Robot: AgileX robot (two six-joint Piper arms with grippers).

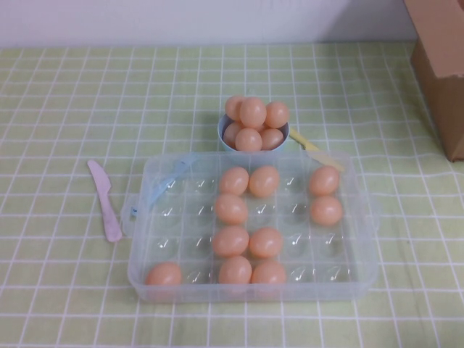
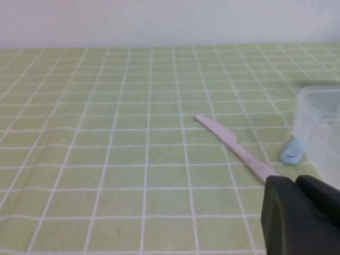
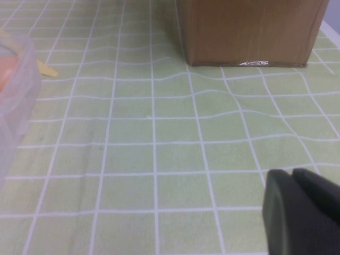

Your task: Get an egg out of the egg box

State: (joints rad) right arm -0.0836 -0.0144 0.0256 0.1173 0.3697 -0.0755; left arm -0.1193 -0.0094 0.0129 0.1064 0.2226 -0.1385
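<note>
Nearest the raised camera is the front wall of the egg box (image 1: 254, 292), a clear tray lying with its long side across the table. It holds ten eggs in open cells. Neither arm appears in this view, so both grippers are off the picture and well apart from the tray. The egg (image 1: 164, 275) in the front corner on the robot's left sits alone and seems the easiest for the left arm; the two eggs at the far right would suit the right arm. Behind the tray stands a small bowl (image 1: 225, 137) heaped with more eggs, a pink knife (image 1: 105, 199) lies to its left, and a brown box (image 1: 441, 69) stands at the far right.

From the left wrist, the left gripper (image 2: 303, 217) shows only as a dark body at the picture's edge. Its fingers are closed. The knife (image 2: 234, 148) and a corner of the tray (image 2: 319, 127) lie ahead; no egg is visible.

From the right wrist, the right gripper (image 3: 300, 210) is likewise cut off, its fingers closed too. The tray wall (image 3: 16, 101) is visible at one edge, with something orange behind it, and the box (image 3: 249, 29) is ahead.
</note>
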